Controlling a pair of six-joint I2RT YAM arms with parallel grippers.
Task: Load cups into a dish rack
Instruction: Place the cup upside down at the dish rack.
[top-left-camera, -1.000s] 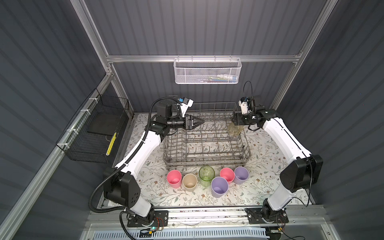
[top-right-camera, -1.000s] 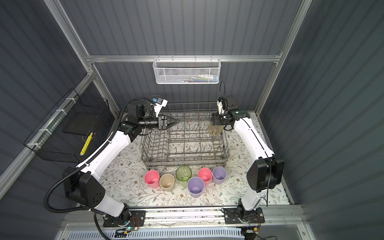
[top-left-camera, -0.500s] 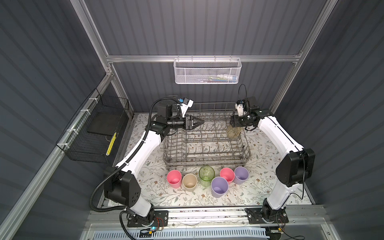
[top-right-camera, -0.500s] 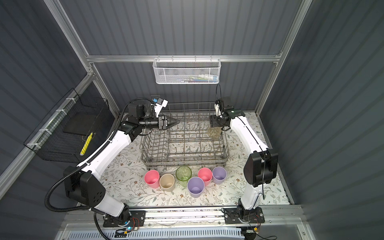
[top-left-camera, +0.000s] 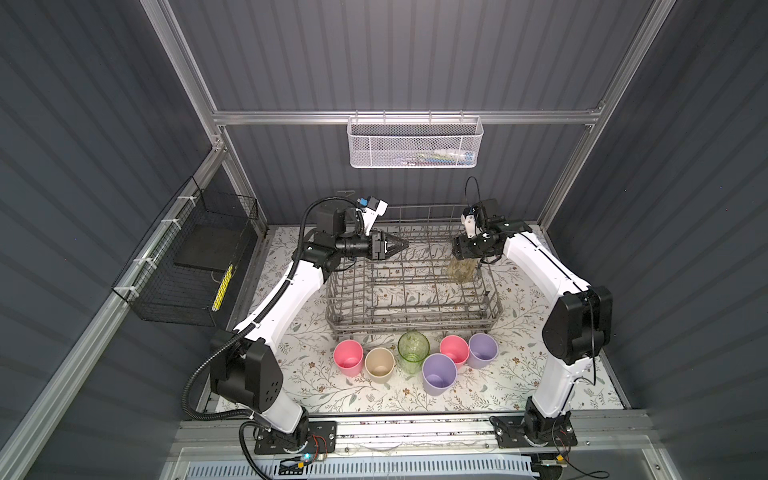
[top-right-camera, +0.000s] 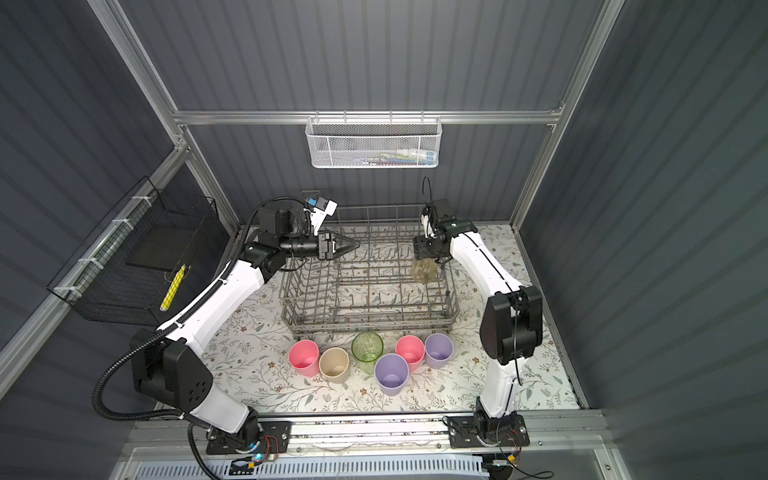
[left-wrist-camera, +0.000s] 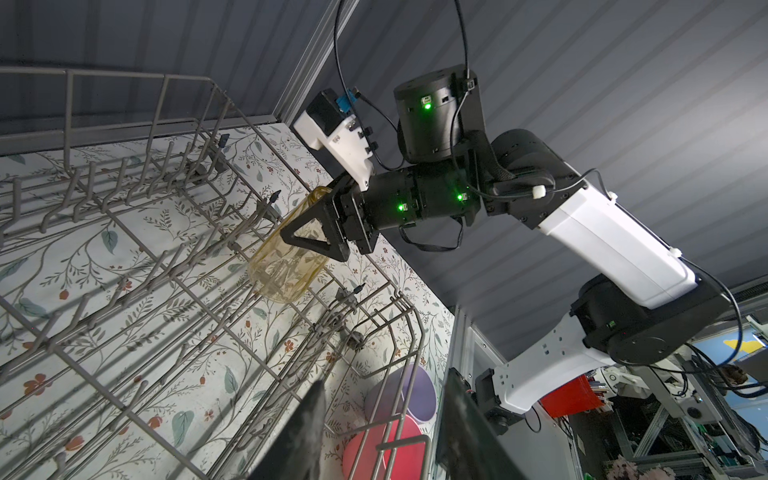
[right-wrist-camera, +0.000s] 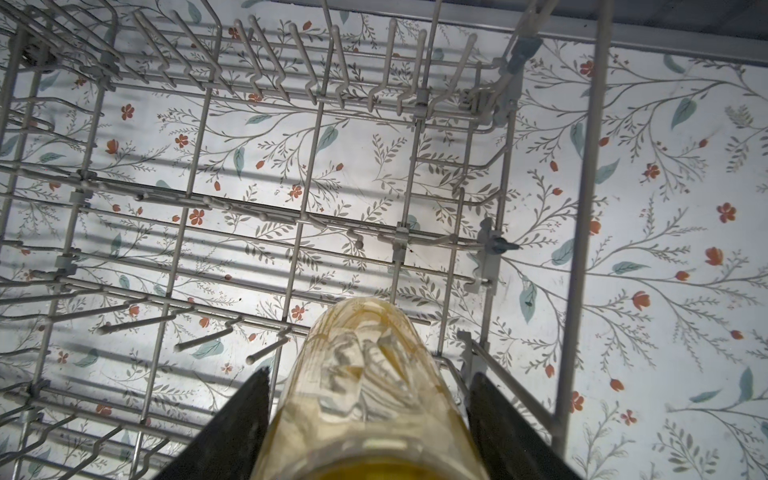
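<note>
In a dark-walled booth, on the flower-patterned desk (top-left-camera: 316, 386), stood the dish rack (top-left-camera: 415, 322). The right fingers (right-wrist-camera: 232, 428) were clamped on the amber cup (top-left-camera: 461, 270), which hung low over the rack's far right corner, just above the tines. The left fingers (left-wrist-camera: 303, 436) stood apart and empty over the far left side. Judging from here, the cup (slick glass) might land on a tine tip and topple on release.

Both top views look down from high above the front edge of the table (top-left-camera: 519, 386), nearly alike. The left wrist view faces across the dish rack (left-wrist-camera: 178, 276); the right wrist view looks closely down into it.
</note>
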